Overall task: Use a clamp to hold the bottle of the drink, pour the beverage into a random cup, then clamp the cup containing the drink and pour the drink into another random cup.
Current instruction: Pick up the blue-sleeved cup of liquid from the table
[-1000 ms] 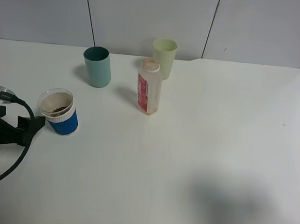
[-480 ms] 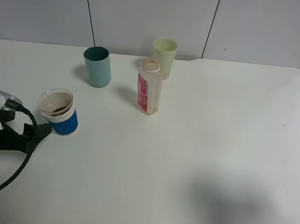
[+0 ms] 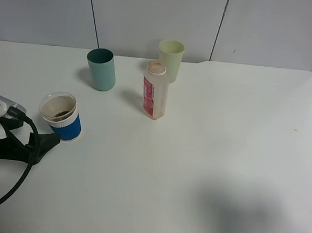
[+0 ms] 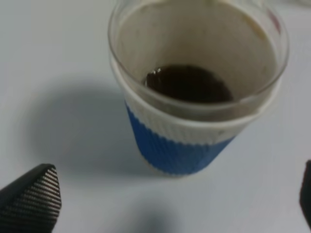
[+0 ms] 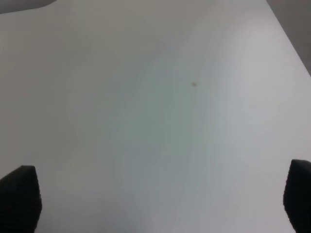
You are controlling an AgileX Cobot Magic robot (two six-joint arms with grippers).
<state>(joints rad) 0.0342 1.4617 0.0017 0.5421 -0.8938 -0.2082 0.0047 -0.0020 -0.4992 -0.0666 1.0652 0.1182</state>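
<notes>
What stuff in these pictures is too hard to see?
Right gripper: absent from the high view; the wrist view's lower edge cuts off all but its fingertips.
Teal cup and pale green cup: their own walls hide the bottoms, high view.
Bottle label: writing too small, high view.

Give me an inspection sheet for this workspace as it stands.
Surface: white table, one small dark speck on its right side.
Job's things: bottle upright mid-table; blue-sleeved cup upright at left, holding a little dark brown liquid; teal cup and pale green cup upright at the back.
Clutter: nothing seen.
Grippers: left gripper open, close to the blue-sleeved cup, nothing between its jaws; right gripper open over bare table.
Cables: black cable loops across the table at far left.
Surroundings: grey panelled wall behind.
</notes>
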